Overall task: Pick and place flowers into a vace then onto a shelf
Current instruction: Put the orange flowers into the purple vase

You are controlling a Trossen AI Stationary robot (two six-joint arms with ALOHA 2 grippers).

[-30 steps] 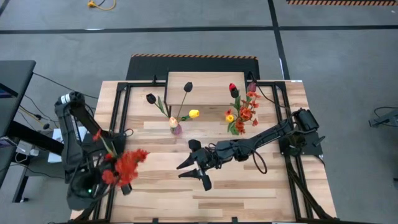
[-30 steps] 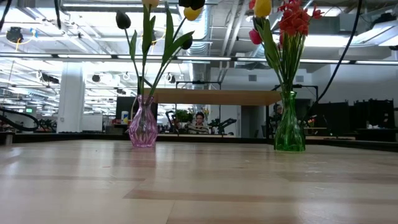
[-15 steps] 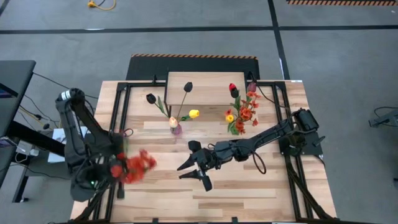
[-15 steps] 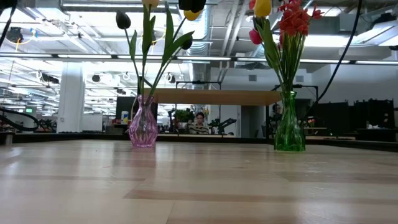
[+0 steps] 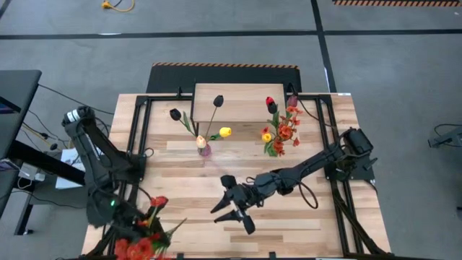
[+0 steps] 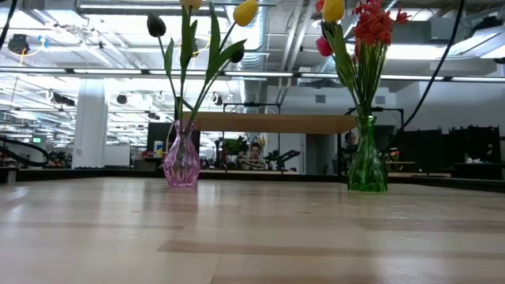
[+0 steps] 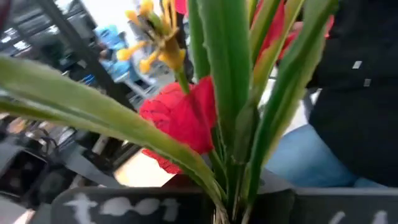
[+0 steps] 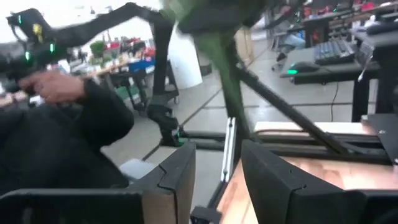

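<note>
Left arm folded down at the counter's (image 5: 289, 224) near-left corner, its end effector (image 5: 137, 230) clenched on a red spray (image 5: 144, 235) of flowers hanging partly past the counter edge; stems (image 7: 233, 118) and red petals fill the left wrist view. Right arm stretched well above the counter middle, end effector (image 5: 237, 209) released, fingers (image 8: 273, 180) spread, grasping nothing. Pink vase (image 6: 181, 158) with tulips and green vase (image 6: 367, 158) with red blooms stand just before the shelf (image 5: 238, 97)
</note>
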